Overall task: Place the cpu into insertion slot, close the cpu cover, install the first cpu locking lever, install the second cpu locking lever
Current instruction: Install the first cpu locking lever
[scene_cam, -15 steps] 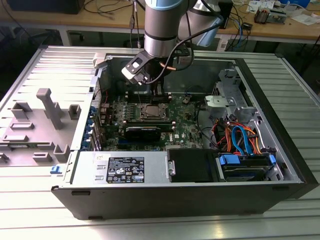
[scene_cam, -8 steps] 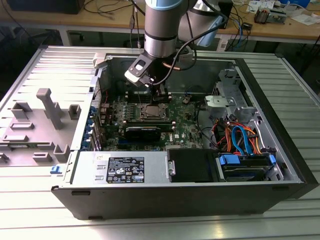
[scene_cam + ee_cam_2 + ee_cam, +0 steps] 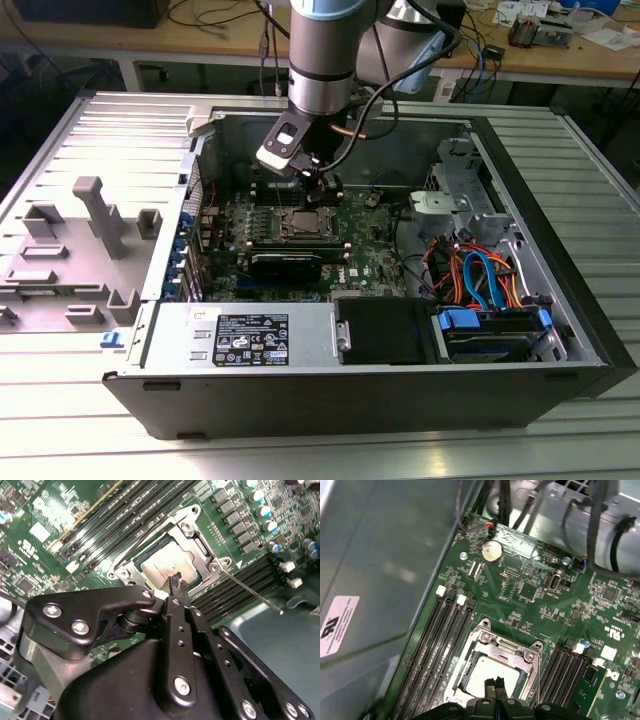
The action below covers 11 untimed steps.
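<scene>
The cpu (image 3: 487, 667) lies flat in the insertion slot (image 3: 300, 222) on the green motherboard, its grey top showing. The cpu cover (image 3: 532, 672) lies down around it as a silver frame. My gripper (image 3: 495, 686) hangs just above the cpu's edge with its black fingertips pressed together and nothing between them. In the second wrist view the gripper (image 3: 176, 584) sits over the cpu (image 3: 162, 562). One thin locking lever (image 3: 252, 594) sticks out free from a socket corner. Another thin lever (image 3: 150, 537) runs along the socket's side.
The socket sits inside an open computer case (image 3: 560, 330) with memory slots (image 3: 437, 645) on both sides. A black block (image 3: 285, 265) lies in front of the socket in the exterior view, and a bundle of coloured cables (image 3: 480, 275) lies at that view's right.
</scene>
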### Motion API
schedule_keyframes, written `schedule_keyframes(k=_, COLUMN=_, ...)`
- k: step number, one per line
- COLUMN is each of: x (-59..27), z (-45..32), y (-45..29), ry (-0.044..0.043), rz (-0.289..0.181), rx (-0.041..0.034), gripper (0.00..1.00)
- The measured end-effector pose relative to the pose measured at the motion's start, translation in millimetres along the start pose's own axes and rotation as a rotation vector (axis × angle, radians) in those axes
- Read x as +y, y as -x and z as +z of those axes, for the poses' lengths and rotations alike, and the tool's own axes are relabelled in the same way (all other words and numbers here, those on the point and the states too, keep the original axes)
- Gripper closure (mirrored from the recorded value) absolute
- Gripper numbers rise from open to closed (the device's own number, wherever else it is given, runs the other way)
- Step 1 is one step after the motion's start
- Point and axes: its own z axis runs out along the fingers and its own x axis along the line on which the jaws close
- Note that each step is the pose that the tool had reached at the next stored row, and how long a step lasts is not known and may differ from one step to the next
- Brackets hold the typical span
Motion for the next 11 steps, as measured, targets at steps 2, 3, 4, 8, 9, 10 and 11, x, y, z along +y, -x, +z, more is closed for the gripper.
schedule_keyframes(k=2, x=0.0, z=0.0, y=0.0, ry=-0.0002, rz=-0.044, rx=-0.0011, gripper=0.89)
schedule_keyframes(k=3, x=0.0, z=0.1, y=0.0, ry=-0.0002, rz=-0.063, rx=-0.0016, gripper=0.89)
schedule_keyframes(k=4, x=0.0, z=0.5, y=0.0, ry=-0.0004, rz=-0.097, rx=-0.0024, gripper=0.89)
schedule_keyframes(k=8, x=0.0, z=1.3, y=0.0, ry=-0.0008, rz=-0.192, rx=-0.0048, gripper=0.89)
schedule_keyframes(k=9, x=0.0, z=1.3, y=0.0, ry=-0.0007, rz=-0.194, rx=-0.0048, gripper=0.89)
schedule_keyframes(k=10, x=0.0, z=1.3, y=0.0, ry=-0.0007, rz=-0.194, rx=-0.0048, gripper=0.89)
schedule_keyframes(k=11, x=0.0, z=1.3, y=0.0, ry=-0.0007, rz=-0.195, rx=-0.0048, gripper=0.89)
